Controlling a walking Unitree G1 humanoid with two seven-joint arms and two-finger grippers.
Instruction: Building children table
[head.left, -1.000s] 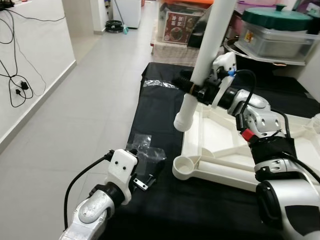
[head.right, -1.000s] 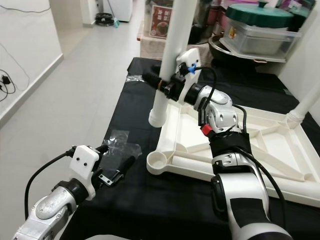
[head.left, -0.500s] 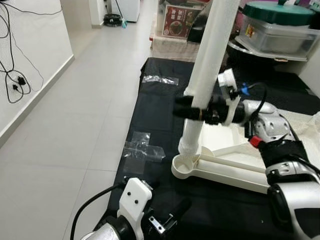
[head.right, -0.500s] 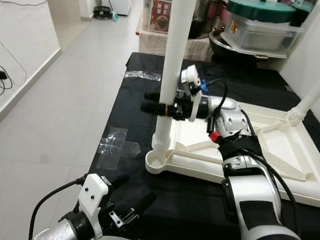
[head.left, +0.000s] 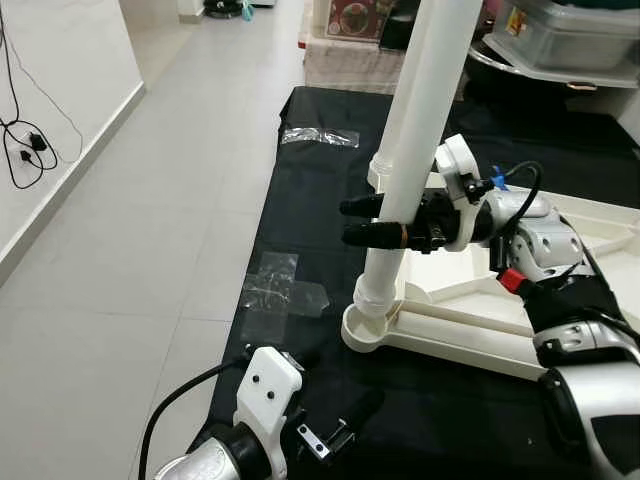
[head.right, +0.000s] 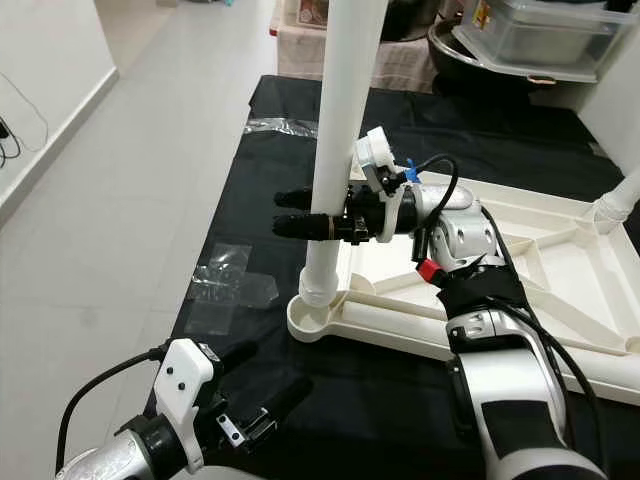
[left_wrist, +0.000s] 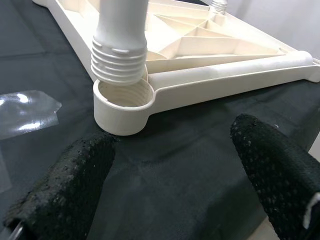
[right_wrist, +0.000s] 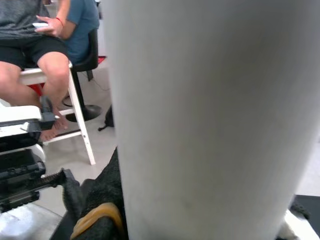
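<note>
Black-draped table — right gripper (head.left: 385, 220) level, clasping white leg (head.left: 418, 130).

silver arms (head.left: 533, 235), black fingers (left_wrist: 272, 167), black cables (head.left: 170, 410)

Home (tiled floor (head.left: 150, 200), stored pots (head.left: 575, 35)).

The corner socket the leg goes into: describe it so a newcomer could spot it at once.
On the black cloth lies an upturned white plastic tabletop. At its corner nearest the robot's left end effector sits a round, open, threaded socket. Unlike the far corner, already fitted with a leg, this one has the threaded end of the white table leg poised at it, held by the right end effector.
</note>
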